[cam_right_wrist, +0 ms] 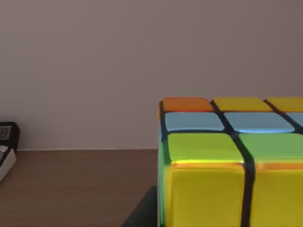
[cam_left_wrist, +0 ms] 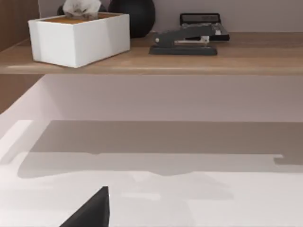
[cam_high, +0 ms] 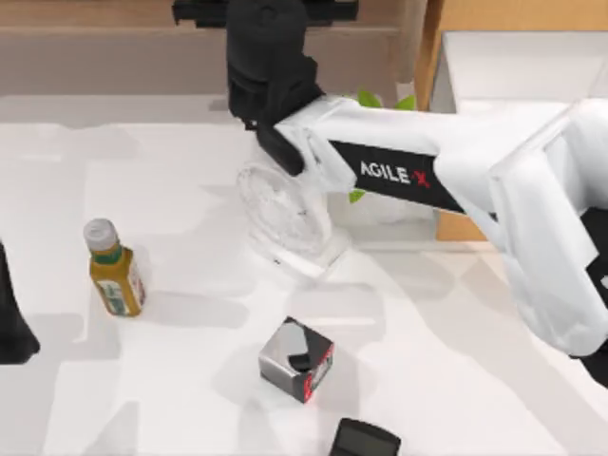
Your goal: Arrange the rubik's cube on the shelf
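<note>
Right gripper (cam_high: 271, 71): reaching at 12 o'clock, grasping the rubik's cube (cam_right_wrist: 227, 165).
Advice: lowering squarely onto the shelf (cam_right_wrist: 71, 184) before releasing.

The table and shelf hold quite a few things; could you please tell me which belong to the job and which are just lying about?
Job: cube, shelf, right tool.
Lying about: fan, bottle, grey box, tissue box, stapler.

My rubik's cube (cam_right_wrist: 222, 161) is glossy plastic, its coloured squares catching light. The shelf (cam_right_wrist: 71, 184) under it is matt brown wood with fine grain. My right arm (cam_high: 446, 161) has a smooth white shell. The fan (cam_high: 285, 214) looks like clear plastic; the table (cam_high: 190, 380) is smooth matt white.
</note>
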